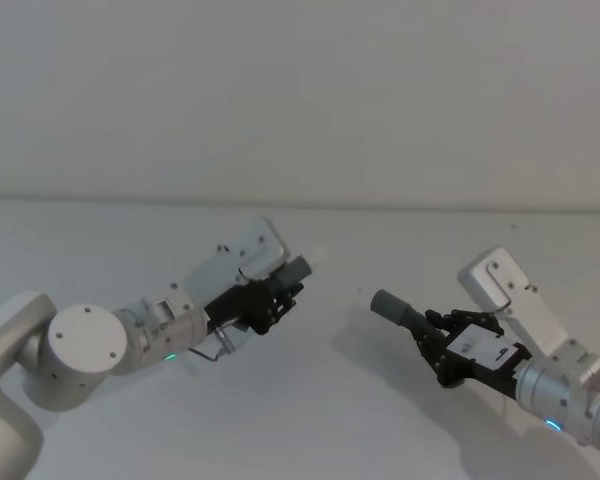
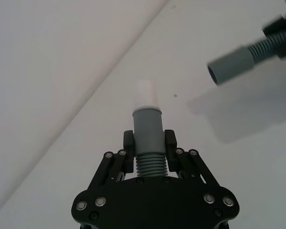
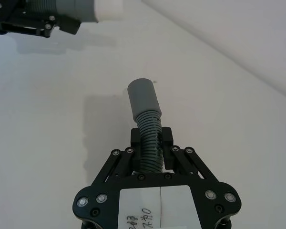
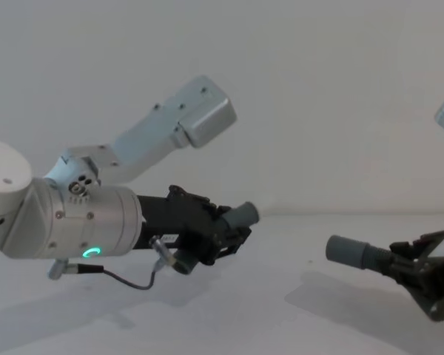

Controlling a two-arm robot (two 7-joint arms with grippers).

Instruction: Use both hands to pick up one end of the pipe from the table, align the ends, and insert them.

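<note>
Across the head view, the left hand point(image 1: 275, 298) sat at about 8 o'clock and aimed toward 2 o'clock. Its jaws pinched a grey hose point(image 1: 298, 268) whose pale narrow tip point(image 1: 318, 256) stuck out in front. At about 4 o'clock the right hand point(image 1: 435, 335) aimed toward 10 o'clock, its jaws pinching a second hose by the ribs, with the wide cuff point(image 1: 390, 307) leading. The two ends were well apart above the white worktop point(image 1: 310, 410), and each pointed past the other rather than at it. Driven together on those lines, I judged the tip would hit the cuff's rim or miss it altogether.

From the left wrist view, the jaws clamped the rear of the smooth collar, where the ribs began. The wide cuff point(image 2: 231, 64) hung farther off and well to one side of the tip's line, its open mouth turned partly away, so the same misalignment showed here.

From the right wrist view, a longer length of ribbed hose stood clear of the jaws before the cuff point(image 3: 143, 98) began. That free length looked likely to bend or buckle under an end-on push, tipping the mouth off line. The hose could also slide through either pinch.

Seen from the chest view, both ends hung clear of the worktop. The left one pointed toward 2 o'clock and sat higher than the right one, a height gap that also needed closing.
</note>
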